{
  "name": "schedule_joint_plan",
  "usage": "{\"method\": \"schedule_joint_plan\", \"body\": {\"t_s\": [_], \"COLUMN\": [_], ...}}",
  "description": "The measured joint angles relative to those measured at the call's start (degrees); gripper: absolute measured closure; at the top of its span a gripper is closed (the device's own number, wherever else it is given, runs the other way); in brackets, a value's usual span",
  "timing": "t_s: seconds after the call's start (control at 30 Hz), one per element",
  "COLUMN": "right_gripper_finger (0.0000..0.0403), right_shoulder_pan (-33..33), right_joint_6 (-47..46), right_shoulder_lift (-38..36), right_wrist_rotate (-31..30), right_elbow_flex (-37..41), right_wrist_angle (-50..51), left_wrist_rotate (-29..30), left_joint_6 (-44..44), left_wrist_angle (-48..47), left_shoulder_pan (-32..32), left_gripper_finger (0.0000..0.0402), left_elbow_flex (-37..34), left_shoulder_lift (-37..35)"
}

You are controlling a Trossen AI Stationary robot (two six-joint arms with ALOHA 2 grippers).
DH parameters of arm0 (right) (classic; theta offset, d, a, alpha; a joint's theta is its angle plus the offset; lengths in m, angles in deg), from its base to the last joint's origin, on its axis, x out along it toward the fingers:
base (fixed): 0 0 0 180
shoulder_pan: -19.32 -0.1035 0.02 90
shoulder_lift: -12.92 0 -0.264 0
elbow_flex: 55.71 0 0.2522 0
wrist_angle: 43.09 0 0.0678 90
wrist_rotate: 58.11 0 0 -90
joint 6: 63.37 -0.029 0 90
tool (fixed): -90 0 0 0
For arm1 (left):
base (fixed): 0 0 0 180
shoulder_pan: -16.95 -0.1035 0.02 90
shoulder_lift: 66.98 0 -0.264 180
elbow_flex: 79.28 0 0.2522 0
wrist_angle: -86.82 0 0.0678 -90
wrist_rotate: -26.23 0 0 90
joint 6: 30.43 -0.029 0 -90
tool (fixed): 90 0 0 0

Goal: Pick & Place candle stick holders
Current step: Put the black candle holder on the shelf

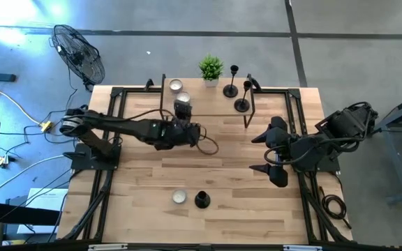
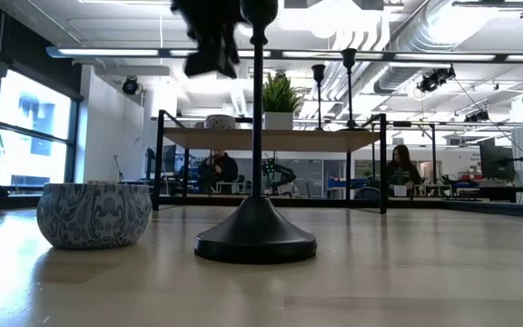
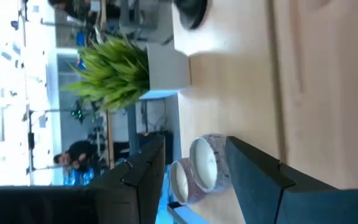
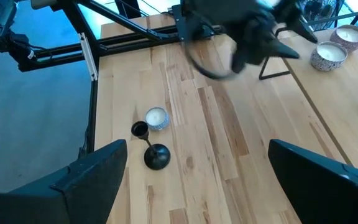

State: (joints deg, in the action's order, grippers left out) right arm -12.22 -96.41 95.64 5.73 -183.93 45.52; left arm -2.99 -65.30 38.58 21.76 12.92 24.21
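Observation:
One black candlestick holder (image 1: 202, 200) stands on its round base near the table's front, next to a small patterned candle bowl (image 1: 179, 196). It shows close up in the low view (image 2: 255, 238) and in the right wrist view (image 4: 156, 154). Two more holders (image 1: 231, 88) (image 1: 243, 104) stand at the far edge beside a potted plant (image 1: 211, 70). My left gripper (image 1: 182, 115) is open and raised, pointing at two candle bowls (image 3: 207, 163) at the far side without touching them. My right gripper (image 1: 262, 152) is open and empty at the right, above the table.
The far holders, the plant and the two bowls (image 1: 176, 86) stand on a raised wooden shelf with black legs (image 2: 271, 138). A fan (image 1: 79, 52) stands off the far left corner. People sit in the room behind (image 2: 398, 168). Bare wood lies mid-table (image 1: 229, 174).

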Motion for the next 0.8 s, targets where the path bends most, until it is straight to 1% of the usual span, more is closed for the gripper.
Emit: {"method": "schedule_joint_plan", "body": {"t_s": [0.1,0.17,0.23,0.3,0.37,0.43,0.5,0.57,0.63,0.67,0.8], "right_gripper_finger": [0.0018,0.0018,0.0018,0.0018,0.0018,0.0018,0.0018,0.0018,0.0018,0.0018,0.0018], "right_shoulder_pan": [-0.01,-0.02,0.01,-0.02,0.0,-0.02,0.01,-0.02,-0.02,-0.02,0.01], "right_joint_6": [0.02,0.02,0.02,0.08,0.37,0.48,0.76,1.03,1.05,1.14,1.14], "right_shoulder_lift": [0.0,0.0,0.0,0.0,0.0,0.0,0.0,0.0,0.0,0.0,0.0], "right_wrist_rotate": [0.01,-0.02,-0.02,-0.04,-0.04,-0.18,-0.24,-0.31,-0.54,-0.56,-0.65], "right_elbow_flex": [0.0,0.0,0.0,0.0,0.0,0.0,0.0,0.0,0.0,0.0,0.0], "right_wrist_angle": [0.05,0.2,0.37,0.37,0.38,0.42,0.53,0.68,0.89,0.91,0.9], "left_wrist_rotate": [0.08,-0.11,-2.18,-6.02,-11.52,-18.6,-27.14,-36.75,-45.46,-48.85,-57.53], "left_joint_6": [4.12,8.3,13.64,19.28,25.72,31.44,36.43,39.63,42.04,43.69,50.41], "left_wrist_angle": [-3.67,-8.67,-12.75,-19.69,-23.32,-28.95,-30.98,-33.34,-33.56,-34.03,-33.98], "left_shoulder_pan": [3.36,5.45,7.47,9.34,10.75,12.05,12.66,12.98,12.84,12.88,12.88], "left_gripper_finger": [0.0236,0.0236,0.0236,0.0236,0.0236,0.0236,0.0236,0.0236,0.0236,0.0236,0.0236], "left_elbow_flex": [5.64,9.87,15.25,20.38,25.73,30.43,34.73,37.72,39.79,40.39,40.86], "left_shoulder_lift": [-0.51,-1.36,-1.72,-2.38,-2.69,-3.35,-3.8,-4.11,-4.1,-4.08,-4.06]}}
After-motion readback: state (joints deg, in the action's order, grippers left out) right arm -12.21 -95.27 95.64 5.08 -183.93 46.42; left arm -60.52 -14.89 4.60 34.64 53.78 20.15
